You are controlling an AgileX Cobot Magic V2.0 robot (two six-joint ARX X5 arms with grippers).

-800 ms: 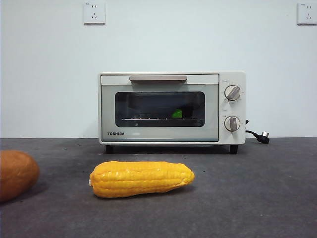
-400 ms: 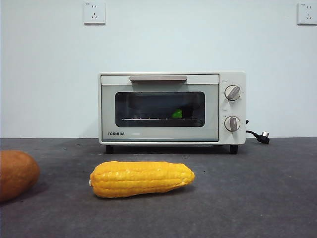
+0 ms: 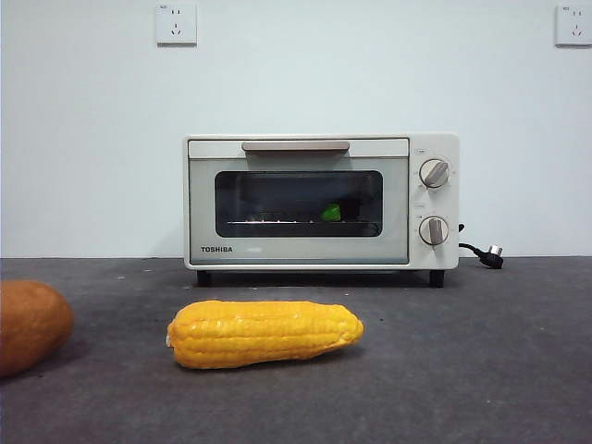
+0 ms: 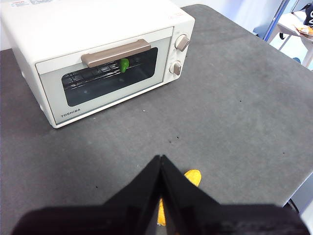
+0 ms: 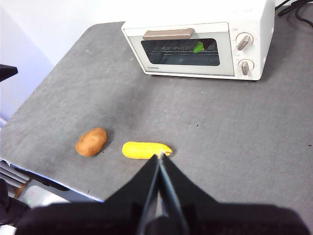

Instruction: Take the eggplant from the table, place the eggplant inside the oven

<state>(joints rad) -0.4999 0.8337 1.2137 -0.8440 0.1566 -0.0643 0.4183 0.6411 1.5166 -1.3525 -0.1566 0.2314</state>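
Dark purple eggplant, green cap (image 3: 331, 213), lay inside closed cream-white oven (image 3: 301, 252). My left gripper (image 4: 161, 159) and right gripper (image 5: 160, 155) closed, empty.

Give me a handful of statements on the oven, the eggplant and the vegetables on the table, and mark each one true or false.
1. The oven door is shut. True.
2. The eggplant lies on the table beside the corn. False: only its green cap shows, behind the oven's glass.
3. The left tool is shut and holds nothing. True.
4. The right tool grips the corn. False: it is shut on nothing, above the table.
5. An orange-brown vegetable lies near the corn. True.
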